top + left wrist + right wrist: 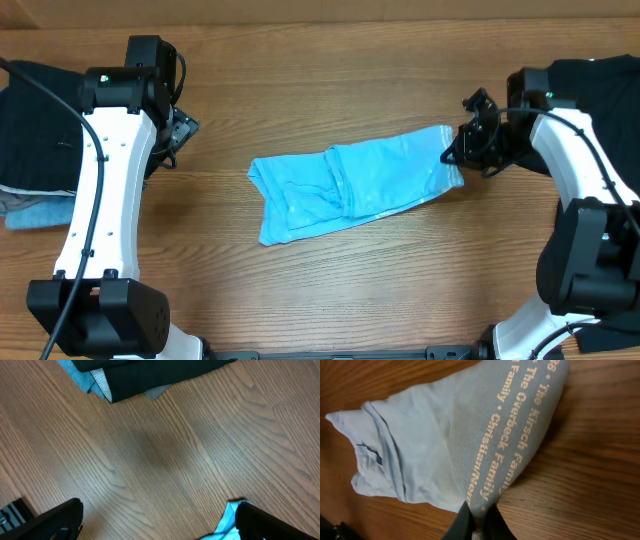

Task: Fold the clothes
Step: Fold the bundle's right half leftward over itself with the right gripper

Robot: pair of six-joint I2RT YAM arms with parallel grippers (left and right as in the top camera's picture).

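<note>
The clothes point(350, 185), a light sky-blue T-shirt, lie bunched in a long crumpled strip across the middle of the table. My right gripper point(455, 150) is shut on the shirt's right end. In the right wrist view the fabric point(470, 435) with pale printed lettering runs into the pinched fingertips point(479, 515). My left gripper point(180, 130) hangs open over bare wood left of the shirt. In the left wrist view its two fingers point(55, 520) stand wide apart, and a corner of blue cloth point(227, 520) shows beside the right one.
A stack of folded black, grey and dull-blue garments point(35, 130) sits at the table's left edge, also visible as dark cloth point(140, 375) in the left wrist view. A plain black shirt point(600, 90) lies at the far right behind my right arm.
</note>
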